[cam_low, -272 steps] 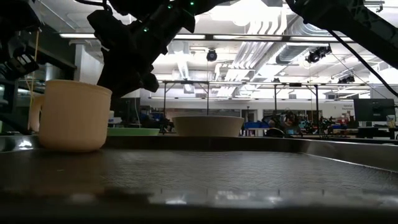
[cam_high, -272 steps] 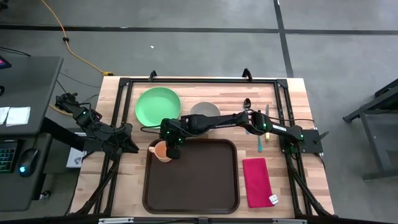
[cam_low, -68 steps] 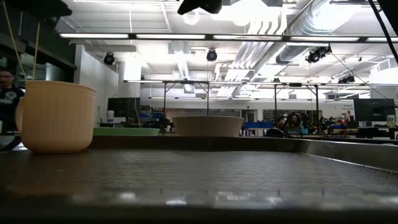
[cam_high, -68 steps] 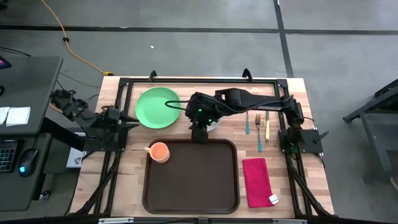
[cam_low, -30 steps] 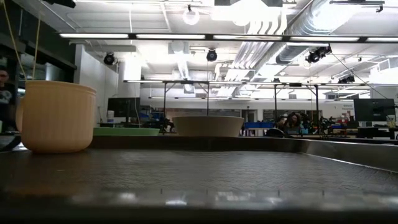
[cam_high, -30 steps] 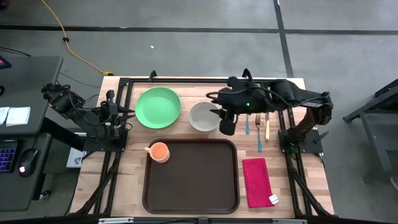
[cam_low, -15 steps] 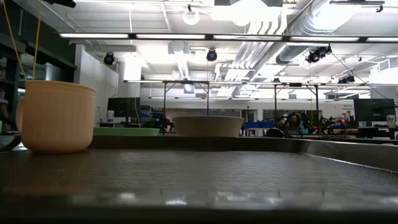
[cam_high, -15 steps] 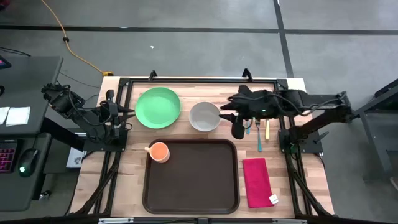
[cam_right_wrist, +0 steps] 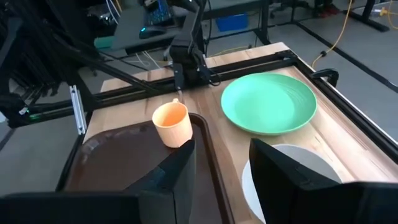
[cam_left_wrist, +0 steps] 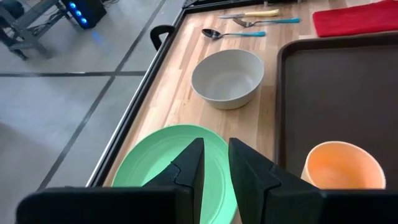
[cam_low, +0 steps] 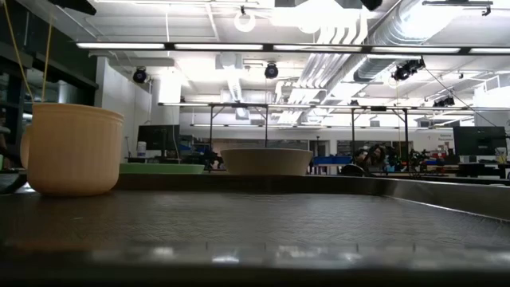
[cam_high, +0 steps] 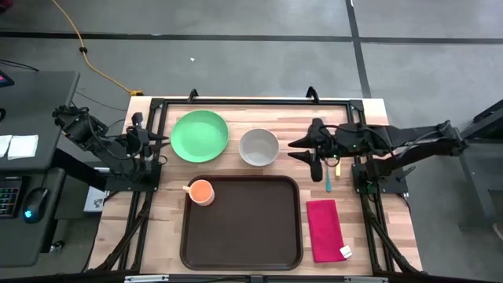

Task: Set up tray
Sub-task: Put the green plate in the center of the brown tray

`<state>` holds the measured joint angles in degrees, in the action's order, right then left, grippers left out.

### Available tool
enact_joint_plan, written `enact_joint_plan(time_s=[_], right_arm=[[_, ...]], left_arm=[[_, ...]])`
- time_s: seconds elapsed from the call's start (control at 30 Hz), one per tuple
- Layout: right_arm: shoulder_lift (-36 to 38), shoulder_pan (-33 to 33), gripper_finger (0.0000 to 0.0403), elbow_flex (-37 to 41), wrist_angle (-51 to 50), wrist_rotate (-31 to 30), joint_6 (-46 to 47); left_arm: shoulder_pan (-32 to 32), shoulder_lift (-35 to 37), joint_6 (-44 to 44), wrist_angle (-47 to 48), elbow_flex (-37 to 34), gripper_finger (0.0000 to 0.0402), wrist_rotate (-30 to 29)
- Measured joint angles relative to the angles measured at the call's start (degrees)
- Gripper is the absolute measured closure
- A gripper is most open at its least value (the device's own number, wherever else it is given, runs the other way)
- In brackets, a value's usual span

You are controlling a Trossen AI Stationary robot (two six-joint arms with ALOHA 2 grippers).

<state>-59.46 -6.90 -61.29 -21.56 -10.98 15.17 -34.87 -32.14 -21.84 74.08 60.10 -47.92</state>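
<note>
The dark brown tray (cam_high: 241, 222) lies at the table's near middle. An orange cup (cam_high: 201, 191) stands on its base in the tray's far left corner. Beyond the tray, a green plate (cam_high: 200, 135) and a pale bowl (cam_high: 258, 147) rest on the wood. My right gripper (cam_high: 294, 149) hangs open just right of the bowl, its fingers pointing toward the table's left; its own view looks past them (cam_right_wrist: 224, 174) at the cup (cam_right_wrist: 173, 123). My left gripper (cam_high: 161, 141) waits open at the left edge beside the plate (cam_left_wrist: 168, 165), holding nothing.
A red napkin (cam_high: 325, 229) lies right of the tray. A spoon, fork and knife (cam_high: 328, 179) lie on the wood at the far right, partly under my right arm. Black frame rails (cam_high: 251, 101) run along the table's edges.
My right gripper has drawn back from above the bowl toward the table's right edge and risen, now hanging over the cutlery. The cup, bowl, plate and tray have stayed where they were.
</note>
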Motion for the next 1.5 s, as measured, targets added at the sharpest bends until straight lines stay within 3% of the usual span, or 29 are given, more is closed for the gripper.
enact_joint_plan(time_s=[0.43,0.7,1.13,1.5], right_arm=[[13.0,0.2,0.0274,19.2,19.5,0.3,0.5],[17.0,0.2,0.0274,28.5,27.5,0.3,2.9],[17.6,0.1,0.0274,31.5,29.9,0.2,3.8],[17.5,0.1,0.0274,33.5,31.7,-0.6,3.2]], left_arm=[[0.0,0.0,-1.2,1.5,-0.8,0.0298,-0.6],[0.0,-1.9,-2.5,1.5,-0.8,0.0298,-0.7],[0.0,-10.6,-9.0,4.2,-0.8,0.0298,2.1],[0.0,-13.9,-15.1,4.0,-0.8,0.0298,4.2]])
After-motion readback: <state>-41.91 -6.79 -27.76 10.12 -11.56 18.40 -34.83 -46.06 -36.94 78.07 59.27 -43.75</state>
